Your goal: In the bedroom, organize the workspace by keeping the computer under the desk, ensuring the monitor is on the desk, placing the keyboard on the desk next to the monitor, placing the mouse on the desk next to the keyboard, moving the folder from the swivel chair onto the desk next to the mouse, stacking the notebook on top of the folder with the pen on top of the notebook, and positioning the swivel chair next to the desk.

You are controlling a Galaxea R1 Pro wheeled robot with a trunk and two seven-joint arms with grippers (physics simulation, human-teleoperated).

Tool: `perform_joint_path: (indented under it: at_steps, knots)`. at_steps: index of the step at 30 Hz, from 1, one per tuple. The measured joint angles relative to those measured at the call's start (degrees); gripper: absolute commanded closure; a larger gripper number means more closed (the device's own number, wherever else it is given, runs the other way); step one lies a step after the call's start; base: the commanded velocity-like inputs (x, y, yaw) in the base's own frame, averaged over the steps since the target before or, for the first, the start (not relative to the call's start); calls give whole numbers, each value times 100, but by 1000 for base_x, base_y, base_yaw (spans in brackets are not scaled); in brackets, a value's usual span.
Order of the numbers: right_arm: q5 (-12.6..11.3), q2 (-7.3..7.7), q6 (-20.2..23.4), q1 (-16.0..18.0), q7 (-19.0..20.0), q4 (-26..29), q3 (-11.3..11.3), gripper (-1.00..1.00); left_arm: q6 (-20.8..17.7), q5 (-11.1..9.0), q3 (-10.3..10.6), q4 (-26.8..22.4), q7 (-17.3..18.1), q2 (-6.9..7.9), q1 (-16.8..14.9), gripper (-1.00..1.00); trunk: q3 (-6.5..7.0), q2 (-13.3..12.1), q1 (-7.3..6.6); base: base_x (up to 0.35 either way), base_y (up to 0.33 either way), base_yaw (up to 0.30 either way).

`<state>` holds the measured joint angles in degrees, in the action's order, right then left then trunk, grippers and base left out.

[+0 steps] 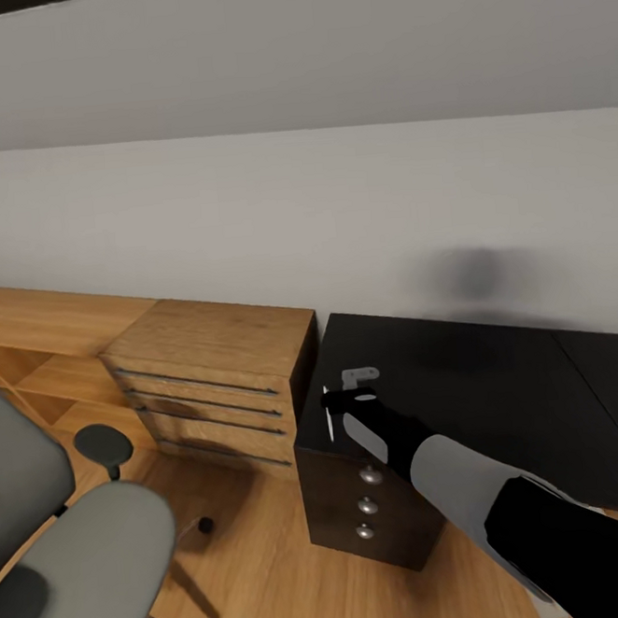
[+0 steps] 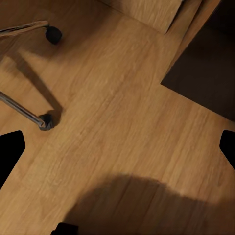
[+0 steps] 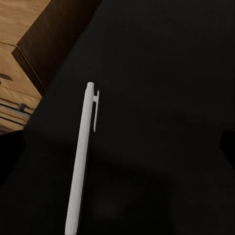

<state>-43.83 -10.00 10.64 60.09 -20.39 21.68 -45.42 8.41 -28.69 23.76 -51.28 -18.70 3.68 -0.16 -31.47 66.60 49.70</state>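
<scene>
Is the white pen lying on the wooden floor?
No, the pen lies flat on the desk, on its black top near the edge.

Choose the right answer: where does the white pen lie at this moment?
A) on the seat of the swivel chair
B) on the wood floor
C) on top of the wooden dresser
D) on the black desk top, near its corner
D: the pen lies flat on the glossy black top of the desk, close to its corner, just under the right pincer.
</scene>
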Motion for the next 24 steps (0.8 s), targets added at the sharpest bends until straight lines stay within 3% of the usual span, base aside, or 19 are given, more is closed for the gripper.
perform_joint_path:
  at_steps: [9,12,16,24]
  knots:
    - [28,0,61,-109,85,1,-144,-100,27,9,-4,-71,13,14,0,-100,0,0,2,35,0,0]
    - [30,0,161,-120,84,5,-198,-100,35,4,-15,-179,12,17,0,-100,-53,119,67,4,0,0]
    - [30,0,647,-126,80,14,-233,-100,40,-13,-31,-295,1,19,0,-100,-125,279,155,0,0,0]
    - [24,0,726,-128,76,15,-230,-100,49,-15,-33,-304,0,19,0,-100,-252,562,310,0,0,0]
